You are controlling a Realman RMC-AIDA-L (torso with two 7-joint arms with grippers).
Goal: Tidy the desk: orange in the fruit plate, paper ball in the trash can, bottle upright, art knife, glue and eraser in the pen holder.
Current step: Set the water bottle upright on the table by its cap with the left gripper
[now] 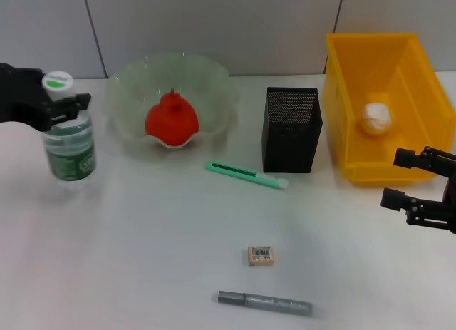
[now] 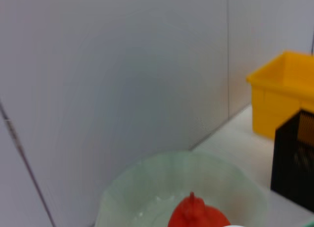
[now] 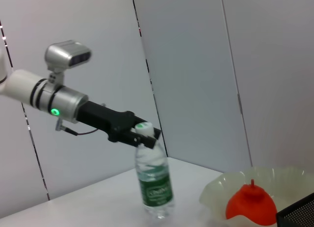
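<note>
At the desk's left edge, the left gripper (image 1: 63, 105) clasps the neck of a water bottle (image 1: 69, 146), which it is moving over the white desk (image 1: 142, 259). Beside it, a red-orange fruit (image 1: 171, 117) sits in the pale green fruit plate (image 1: 214, 84). A crumpled paper ball (image 1: 376, 118) lies inside the yellow bin (image 1: 342, 95). 3 items are on the desk outside the black mesh pen holder (image 1: 292, 129): a green art knife (image 1: 246, 174) just in front of it, an eraser (image 1: 261, 256) nearer the robot, and a grey glue stick (image 1: 264, 303) lying flat near the front edge. The right gripper (image 1: 393, 180) hovers by the bin, its fingers spread and holding nothing.
</note>
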